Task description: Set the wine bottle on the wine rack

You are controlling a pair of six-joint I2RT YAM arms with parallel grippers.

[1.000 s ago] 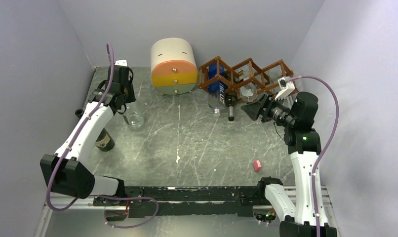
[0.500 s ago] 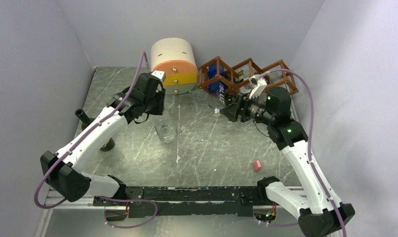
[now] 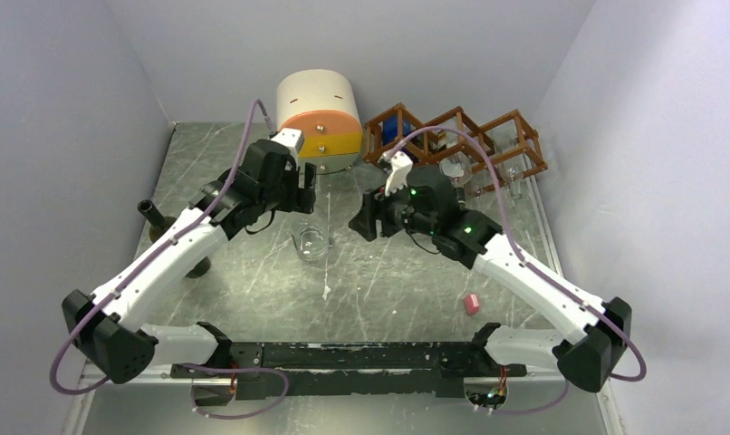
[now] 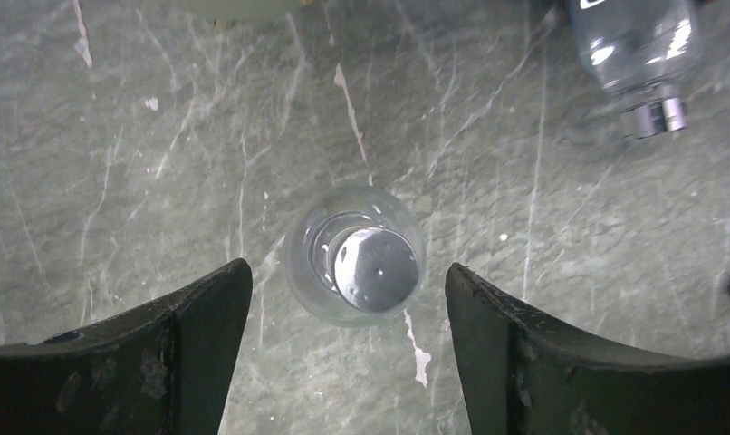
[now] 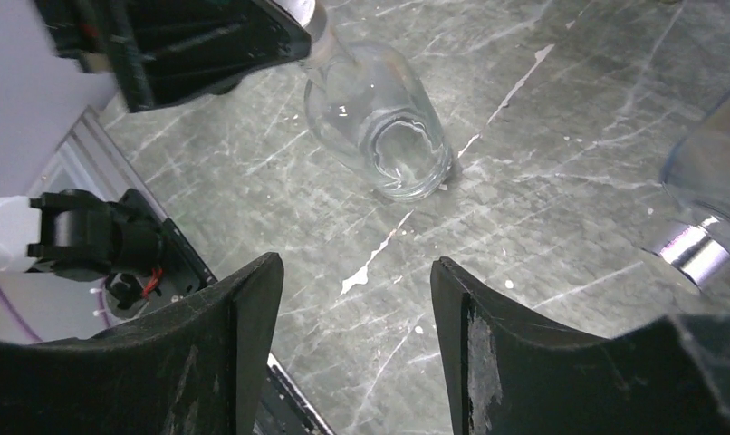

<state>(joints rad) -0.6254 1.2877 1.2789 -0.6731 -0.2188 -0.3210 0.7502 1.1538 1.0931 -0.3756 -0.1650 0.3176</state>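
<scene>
Seen from above, one reddish-brown wooden lattice wine rack (image 3: pixel 488 136) stands on the grey marbled table (image 3: pixel 389 281), with pale walls (image 3: pixel 72 109) around. One upright clear glass bottle (image 3: pixel 312 241) sits well left of the rack, under the left gripper (image 3: pixel 304 207). One dark wine bottle (image 3: pixel 151 211) is farther left.

Left wrist: jaws wide, flanking the clear bottle's silvery cap (image 4: pixel 377 268), not touching.

Right wrist: right gripper (image 5: pixel 354 265) half-spread, empty.

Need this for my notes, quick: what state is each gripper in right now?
Left gripper: open, over the upright clear bottle, not gripping it.
Right gripper: open, holding nothing.
</scene>
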